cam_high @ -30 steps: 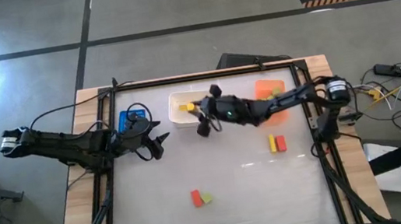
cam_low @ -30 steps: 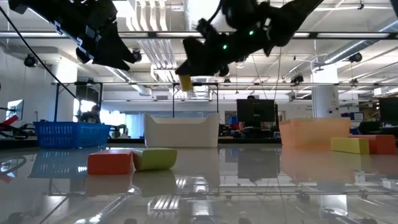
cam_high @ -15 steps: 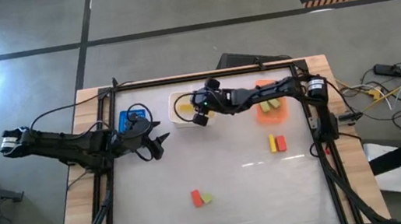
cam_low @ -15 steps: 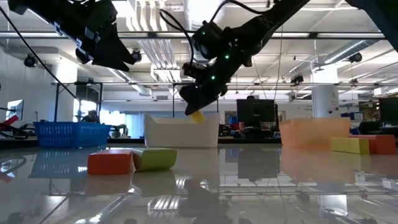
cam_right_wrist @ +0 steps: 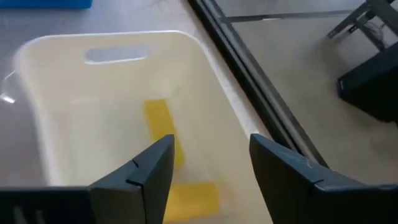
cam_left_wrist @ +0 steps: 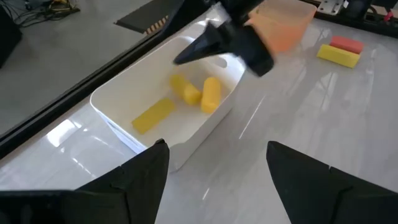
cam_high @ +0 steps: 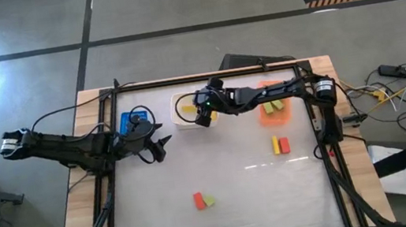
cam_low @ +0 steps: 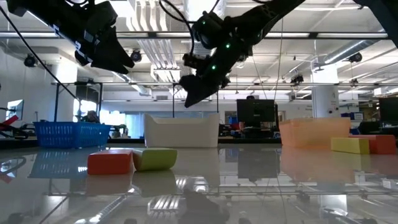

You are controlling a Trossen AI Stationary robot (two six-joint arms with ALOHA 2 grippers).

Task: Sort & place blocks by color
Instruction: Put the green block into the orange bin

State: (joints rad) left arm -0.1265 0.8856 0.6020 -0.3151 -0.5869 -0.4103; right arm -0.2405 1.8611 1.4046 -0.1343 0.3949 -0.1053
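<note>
My right gripper (cam_high: 202, 119) hangs open and empty over the white bin (cam_high: 182, 100), its fingers (cam_right_wrist: 152, 168) spread above the bin's inside. Three yellow blocks (cam_left_wrist: 210, 93) lie on the bin's floor, one of them a bar (cam_right_wrist: 159, 121). Green blocks (cam_high: 272, 106) lie in the orange bin (cam_high: 277, 116). On the table, a yellow and a red block (cam_high: 279, 146) lie side by side, and a red and a green block (cam_low: 132, 160) touch near the middle. My left gripper (cam_high: 163, 145) waits open near the blue bin (cam_high: 128, 121).
The three bins stand in a row along the table's far edge: blue at the left, white in the middle, orange (cam_low: 314, 132) at the right. A black frame (cam_high: 206, 76) runs round the table. Bare tabletop stretches between the two pairs of loose blocks.
My right gripper carried a yellow block toward the far edge, over the white bin, dipped down to the bin's rim, let the block go and rose a little. The block now lies inside the bin.
</note>
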